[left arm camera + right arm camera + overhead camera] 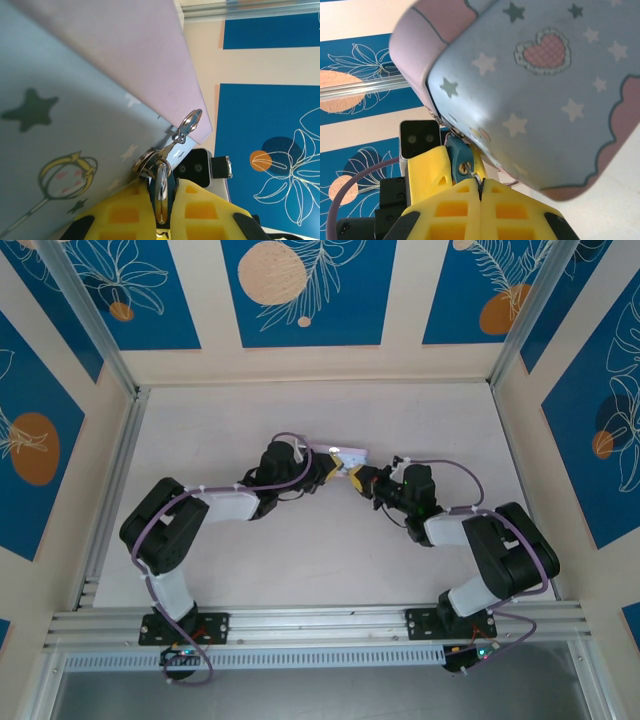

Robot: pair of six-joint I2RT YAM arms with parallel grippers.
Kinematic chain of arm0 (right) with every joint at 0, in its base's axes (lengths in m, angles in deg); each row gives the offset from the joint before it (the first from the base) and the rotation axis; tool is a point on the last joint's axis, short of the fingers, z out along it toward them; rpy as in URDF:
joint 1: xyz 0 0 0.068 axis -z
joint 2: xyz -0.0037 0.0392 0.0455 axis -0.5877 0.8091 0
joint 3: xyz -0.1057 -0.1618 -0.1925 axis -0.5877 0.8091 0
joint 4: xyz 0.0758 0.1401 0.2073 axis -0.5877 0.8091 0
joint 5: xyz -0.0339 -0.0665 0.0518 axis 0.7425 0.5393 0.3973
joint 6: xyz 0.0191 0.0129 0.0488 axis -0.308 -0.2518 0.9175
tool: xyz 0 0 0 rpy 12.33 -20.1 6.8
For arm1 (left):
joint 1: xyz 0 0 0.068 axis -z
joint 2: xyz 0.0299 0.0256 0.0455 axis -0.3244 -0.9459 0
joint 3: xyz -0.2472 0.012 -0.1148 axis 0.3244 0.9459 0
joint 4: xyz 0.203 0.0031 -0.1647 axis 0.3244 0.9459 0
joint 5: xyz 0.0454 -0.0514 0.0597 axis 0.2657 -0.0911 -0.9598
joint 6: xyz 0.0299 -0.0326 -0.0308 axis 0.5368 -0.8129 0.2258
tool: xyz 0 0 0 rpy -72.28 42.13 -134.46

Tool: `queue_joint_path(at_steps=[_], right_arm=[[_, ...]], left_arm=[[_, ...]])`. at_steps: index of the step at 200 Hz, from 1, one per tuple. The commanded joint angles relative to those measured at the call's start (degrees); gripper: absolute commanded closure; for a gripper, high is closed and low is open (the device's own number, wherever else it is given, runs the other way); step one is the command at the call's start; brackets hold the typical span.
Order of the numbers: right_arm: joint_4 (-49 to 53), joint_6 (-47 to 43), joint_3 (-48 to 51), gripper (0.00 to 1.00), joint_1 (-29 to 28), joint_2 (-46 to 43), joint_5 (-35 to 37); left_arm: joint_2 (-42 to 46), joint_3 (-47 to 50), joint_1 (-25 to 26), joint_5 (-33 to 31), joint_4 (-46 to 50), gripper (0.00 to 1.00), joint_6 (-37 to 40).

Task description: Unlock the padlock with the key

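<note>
Top view: both arms bent inward, meeting mid-worktop (pixel 300 560). L end effector (pixel 335 472) and R end effector (pixel 363 480) are tip to tip, just below the box (pixel 346 453). Can't tell from here whether the box rests on the worktop or is raised.

L wrist cam: L end effector (pixel 162 186) closed on padlock (pixel 161 197). Yellow fingers (pixel 125 212) either side w/ a narrow gap between them, taken up by the lock's metal edge w/ dark blue beside it. Metal ring (pixel 146 162) sits above the lock, linked to a silver clasp (pixel 187 125) at the box edge. Box (pixel 60 150) at left, pale blue w/ star print. R arm's camera block (pixel 196 168) just behind the clasp.

R wrist cam: R end effector (pixel 481 185) fully closed, fingers pressed together, pinching the key (pixel 478 178); a thin metal sliver shows at the tips. Key end is right at the keyhole of the padlock (pixel 459 156); can't tell if inserted. Padlock's blue body sits at the lower corner of the box (pixel 545 75), against the L finger (pixel 427 167) on its left.
</note>
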Motion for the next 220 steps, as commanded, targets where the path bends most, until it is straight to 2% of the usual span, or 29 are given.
queue_joint_path(at_steps=[1, 115, 220], right_arm=[[-2.65, 0.81, -2.04, 1.00, -2.58, 0.98, 0.05], [-7.48, 2.57, -0.20, 1.00, 0.03, 4.42, 0.93], [-16.17, 8.69, 0.70, 1.00, 1.42, 9.16, -0.23]], left_arm=[[1.43, 0.13, 1.49, 4.85, -2.92, 1.00, 0.43], [1.89, 0.13, 1.66, 5.12, -3.09, 1.00, 0.04], [2.11, 0.22, 1.61, 5.39, -3.62, 1.00, -0.14]])
